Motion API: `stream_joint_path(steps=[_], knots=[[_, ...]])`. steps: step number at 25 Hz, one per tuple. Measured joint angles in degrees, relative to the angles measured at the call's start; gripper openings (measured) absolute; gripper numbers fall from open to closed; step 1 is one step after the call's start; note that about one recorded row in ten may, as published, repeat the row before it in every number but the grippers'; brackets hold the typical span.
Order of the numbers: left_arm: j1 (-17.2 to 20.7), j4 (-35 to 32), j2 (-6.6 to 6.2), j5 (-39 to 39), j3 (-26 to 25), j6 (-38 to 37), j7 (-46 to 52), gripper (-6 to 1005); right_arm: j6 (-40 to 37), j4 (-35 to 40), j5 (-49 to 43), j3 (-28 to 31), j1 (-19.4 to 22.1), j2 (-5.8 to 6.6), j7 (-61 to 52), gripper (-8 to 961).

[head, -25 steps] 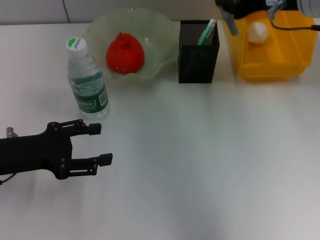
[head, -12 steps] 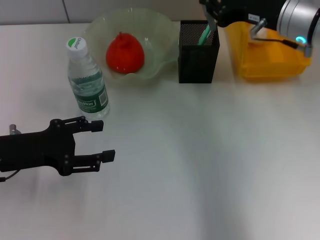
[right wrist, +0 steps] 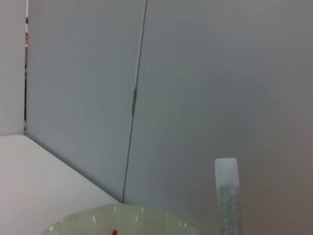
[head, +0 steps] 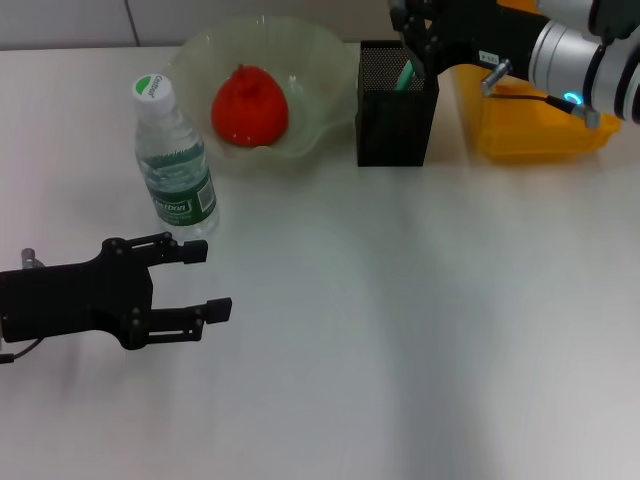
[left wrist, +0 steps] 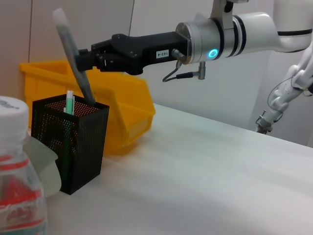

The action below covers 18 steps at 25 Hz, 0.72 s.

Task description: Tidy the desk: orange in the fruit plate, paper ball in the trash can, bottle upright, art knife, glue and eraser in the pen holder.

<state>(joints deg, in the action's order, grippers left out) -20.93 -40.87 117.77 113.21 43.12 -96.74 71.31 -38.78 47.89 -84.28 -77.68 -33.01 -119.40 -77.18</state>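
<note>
My right gripper [head: 414, 35] hovers over the black mesh pen holder [head: 397, 105], shut on the grey glue [left wrist: 73, 54]. The stick is tilted, with its lower end inside the holder [left wrist: 68, 142]. The mint-green art knife [head: 408, 72] stands in the same holder. Inside the pale-green fruit plate [head: 310, 60] lies the orange [head: 250, 105]. The bottle [head: 175, 160] stands upright left of the plate. My right arm covers part of the yellow trash can [head: 540, 115] and hides the paper ball. The eraser is out of view. At the lower left my left gripper [head: 207, 281] hangs open and holds nothing.
A white wall runs close behind the plate, holder and bin. The white table [head: 420, 330] stretches bare in front of them. In the left wrist view the bottle [left wrist: 19, 186] sits very close to the camera.
My right arm has swung left from above the trash can to above the pen holder, carrying the glue. The left gripper has barely shifted.
</note>
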Motion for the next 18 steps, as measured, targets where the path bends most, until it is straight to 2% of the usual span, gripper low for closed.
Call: stream_joint_path(steps=[5,13,17,18], knots=[[0.01,0.0,0.0,0.0,-0.07,0.12,0.0,801,0.04,-2.81,0.23,0.21,-1.64,0.05,0.95,226],[-0.06,0.01,0.08,0.0,-0.16,0.17,0.0,801,0.06,-3.18,0.61,0.42,-1.47,0.06,1.3,292],[0.0,0.01,0.09,0.0,-0.15,0.08,-0.01,801,-0.74,-2.61,0.66,1.13,-0.77,0.08,0.93,467],[0.0,0.01,0.09,0.0,-0.15,0.08,-0.01,801,-3.39,-1.83,1.44,2.65,0.26,0.1,0.67,511]])
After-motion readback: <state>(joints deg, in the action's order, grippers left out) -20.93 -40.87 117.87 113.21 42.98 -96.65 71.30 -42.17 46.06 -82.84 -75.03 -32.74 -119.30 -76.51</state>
